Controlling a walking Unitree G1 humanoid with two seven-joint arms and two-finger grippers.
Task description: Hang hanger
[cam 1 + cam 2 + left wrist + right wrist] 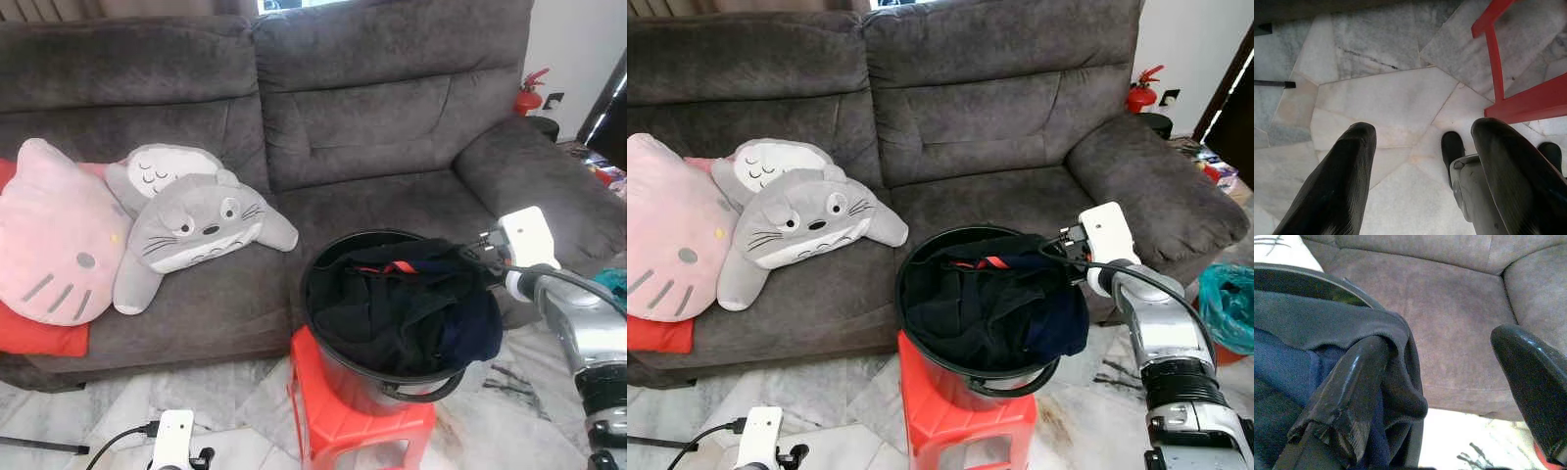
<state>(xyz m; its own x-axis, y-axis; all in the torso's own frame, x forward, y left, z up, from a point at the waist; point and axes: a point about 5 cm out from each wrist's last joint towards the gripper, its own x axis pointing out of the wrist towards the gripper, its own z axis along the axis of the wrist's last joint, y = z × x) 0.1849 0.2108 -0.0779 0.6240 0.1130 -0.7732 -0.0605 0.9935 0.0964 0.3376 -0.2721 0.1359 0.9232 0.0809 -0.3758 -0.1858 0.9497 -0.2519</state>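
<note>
- In the right wrist view, the right gripper has its two black fingers spread wide; one finger lies against the dark cloth that hangs over the rim of the bucket, the other is out over the grey sofa seat. It holds nothing between them.
- The head views do not show these fingers clearly. There the right arm comes in from the lower right of the frame, and its white wrist box sits at the right edge of the bucket.
- In the left wrist view, the left gripper points down at the pale marble floor, its jaws wide apart and empty. A red leg of the stool shows in the upper right of that frame.
- The black bucket stands on the red plastic stool, low in the centre of the frame, before the sofa.
- Inside the bucket is a heap of dark clothes, black and navy. Something red lies on top near the far rim; it may be the hanger, but I cannot tell for sure.
- On the sofa, left part of the frame, lie a grey plush toy and a pink cat-face cushion.
- A red fire extinguisher stands in the upper right.
</note>
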